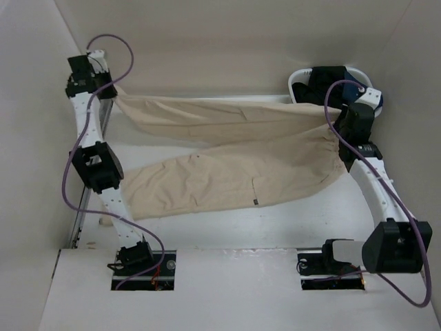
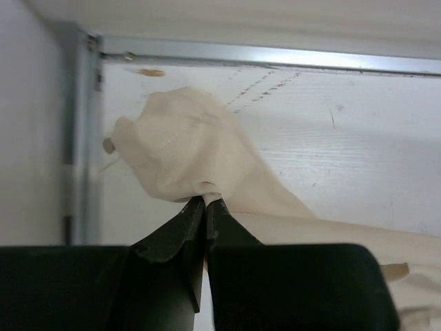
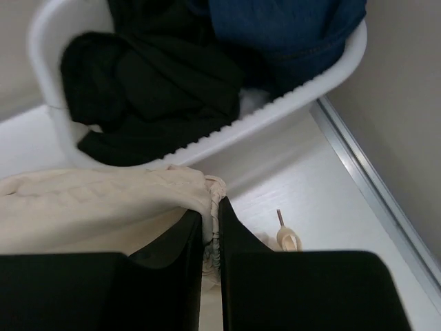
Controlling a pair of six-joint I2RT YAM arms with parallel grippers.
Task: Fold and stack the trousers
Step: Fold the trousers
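I have the beige cargo trousers stretched across the far half of the bench, strung between my two claws. My left claw, at the far left corner, is clamped tight on the end of one leg. The other leg lies slack on the bench, running toward the near left. My right claw, at the far right, is pinched on the gathered waistband. Just beyond it stands a white laundry basket holding a black garment and a navy blue garment.

Robot lab cell: white table boxed by plain beige panel walls, metal edge rail.
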